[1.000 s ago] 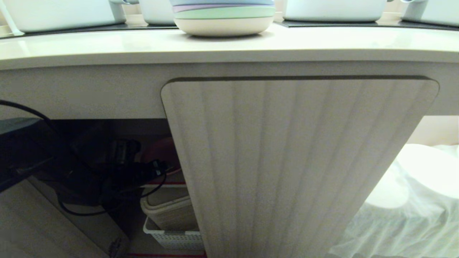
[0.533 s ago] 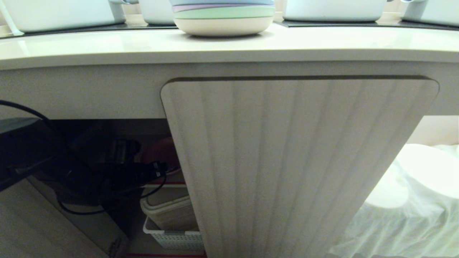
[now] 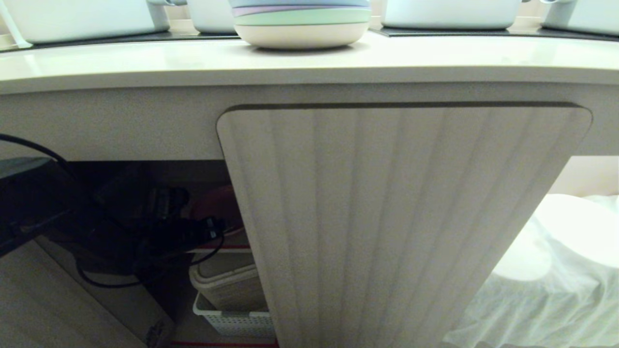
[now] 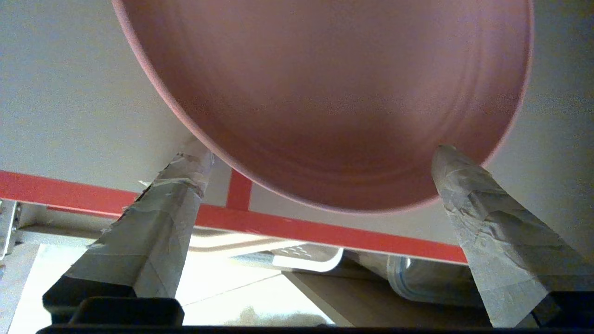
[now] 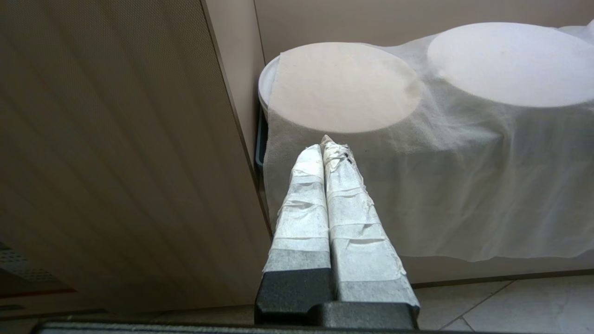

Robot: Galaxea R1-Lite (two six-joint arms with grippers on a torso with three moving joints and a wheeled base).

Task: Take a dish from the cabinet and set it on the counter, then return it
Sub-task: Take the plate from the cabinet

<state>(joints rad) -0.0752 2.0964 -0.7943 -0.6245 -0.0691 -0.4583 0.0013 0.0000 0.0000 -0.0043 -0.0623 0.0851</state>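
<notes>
Left end effector [image 4: 320, 155] spread at near rim of round matte pink dish [image 4: 334, 93]

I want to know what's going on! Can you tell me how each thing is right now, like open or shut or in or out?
Left gripper: open, fingers either side of the plate's near rim.
Pink plate: inside the cabinet, on the shelf.
Left cabinet door: swung open.
Right cabinet door: looks closed.
Right gripper: shut, empty, parked beside the closed door.
Plate stack: on the counter.
</notes>
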